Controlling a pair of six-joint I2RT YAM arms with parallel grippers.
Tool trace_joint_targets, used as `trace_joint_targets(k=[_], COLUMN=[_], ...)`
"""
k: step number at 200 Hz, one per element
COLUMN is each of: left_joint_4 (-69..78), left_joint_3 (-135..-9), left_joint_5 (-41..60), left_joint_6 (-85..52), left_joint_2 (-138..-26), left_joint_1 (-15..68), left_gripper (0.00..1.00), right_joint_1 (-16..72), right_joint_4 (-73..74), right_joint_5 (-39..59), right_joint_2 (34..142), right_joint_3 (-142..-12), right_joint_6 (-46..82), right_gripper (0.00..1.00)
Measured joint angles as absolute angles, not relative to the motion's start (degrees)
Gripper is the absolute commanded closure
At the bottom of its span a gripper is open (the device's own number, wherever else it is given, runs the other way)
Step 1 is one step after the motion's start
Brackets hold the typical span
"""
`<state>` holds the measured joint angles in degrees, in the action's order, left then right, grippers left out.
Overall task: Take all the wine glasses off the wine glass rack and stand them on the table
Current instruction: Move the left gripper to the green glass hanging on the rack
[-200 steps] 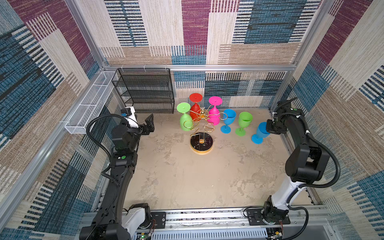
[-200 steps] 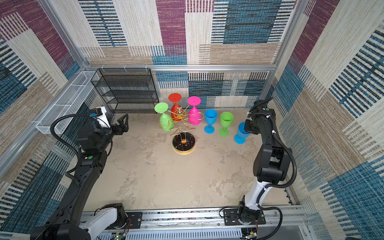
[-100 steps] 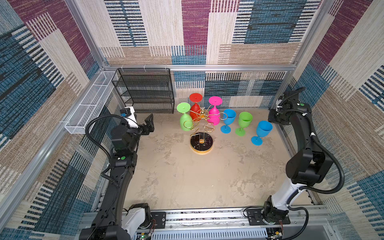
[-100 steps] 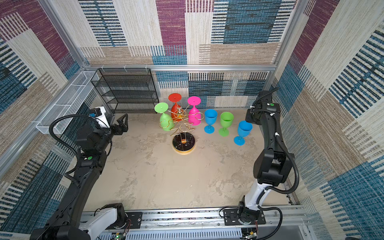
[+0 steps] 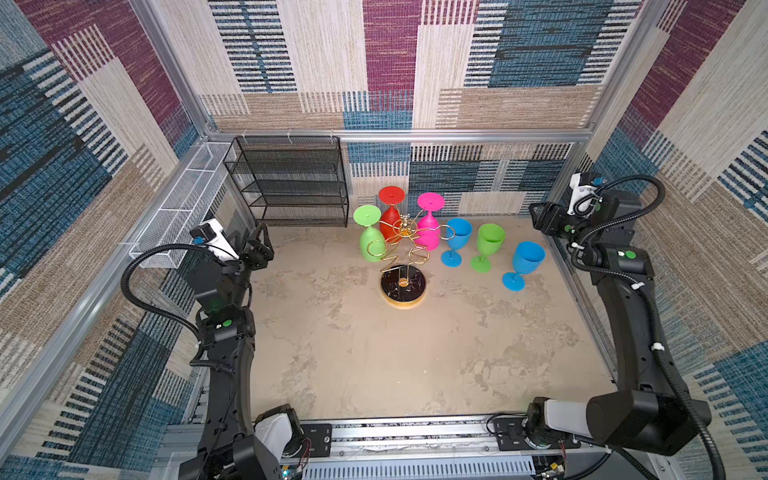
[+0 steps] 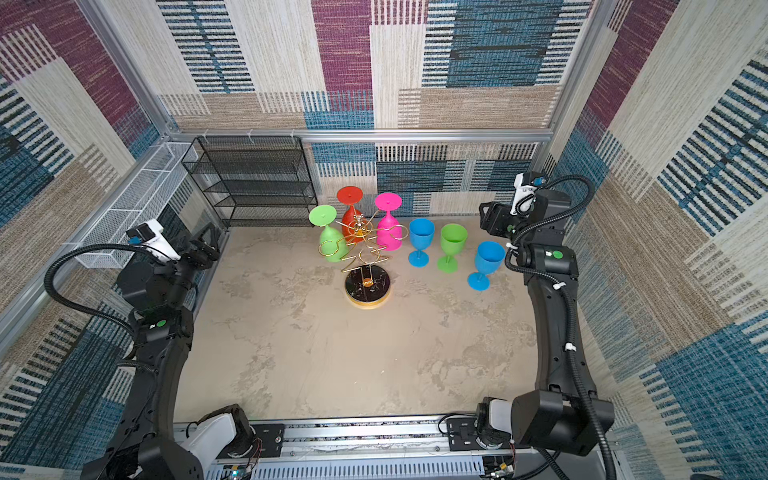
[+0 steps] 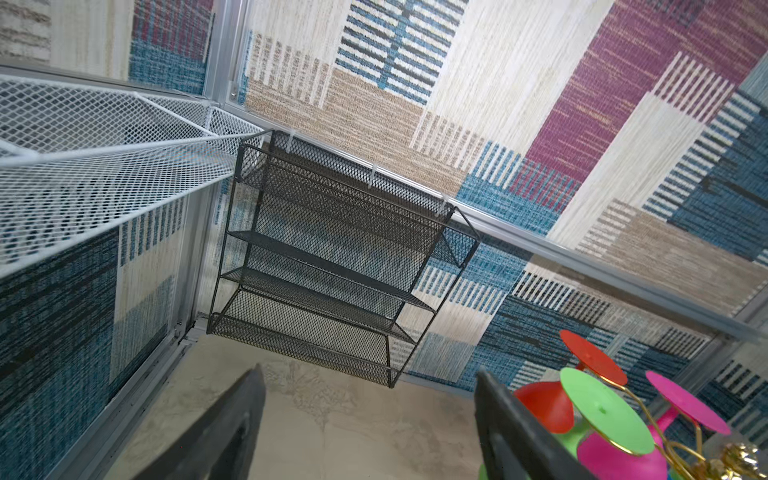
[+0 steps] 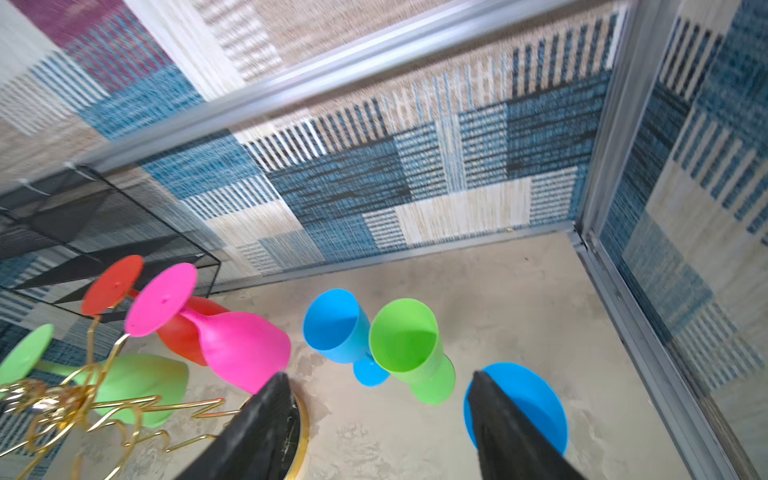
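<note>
Release: rightmost blue wine glass (image 5: 524,262) stands alone | right claw (image 8: 379,376) now apart, withdrawn | left claw (image 7: 368,374) apart

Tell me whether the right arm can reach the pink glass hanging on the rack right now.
Probably, going over: the nearest blue glass, green glass and farther blue glass stand upright between the right gripper and the pink glass, blocking a low straight path.

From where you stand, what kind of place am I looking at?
Probably a robot test cell, not a home: two black robot arms mounted on a front rail, aluminium-framed walls lined with patchwork carpet, and bright wine glasses staged around a gold wine glass rack.
</note>
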<state>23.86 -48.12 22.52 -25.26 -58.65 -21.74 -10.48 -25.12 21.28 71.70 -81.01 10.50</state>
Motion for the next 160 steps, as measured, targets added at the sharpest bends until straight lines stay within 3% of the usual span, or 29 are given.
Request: trace_joint_targets(k=[22, 60, 83, 121, 160], left_joint_4=[24.6, 18.9, 14.2, 1.3, -8.1], left_joint_3=[-49.8, -56.7, -61.1, -63.7, -67.4], left_joint_5=[25.0, 31.6, 36.6, 36.2, 33.1], left_joint_6=[-27.0, -28.3, -31.8, -34.7, -34.8], left_joint_2=[-60.7, -63.9, -65.7, -66.2, -69.0], left_joint_1=[-22.4, -18.7, -15.4, -4.1, 1.5], left_gripper=[0.2, 0.22, 0.27, 0.29, 0.29], right_joint_1=[-8.4, -5.8, -5.7, -5.6, -5.6], right_joint_4=[-18.7, -11.8, -11.8, -12.1, -14.1], right_joint_5=[22.5, 22.4, 21.2, 21.8, 24.0], right_joint_2=[66.6, 57.5, 54.5, 53.9, 53.6], right_joint_3=[-75.2, -63.7, -65.4, -66.3, -66.5], right_joint_6=[10.4, 10.3, 10.3, 10.9, 11.3], right_gripper=[0.08, 0.03, 0.03, 0.02, 0.01])
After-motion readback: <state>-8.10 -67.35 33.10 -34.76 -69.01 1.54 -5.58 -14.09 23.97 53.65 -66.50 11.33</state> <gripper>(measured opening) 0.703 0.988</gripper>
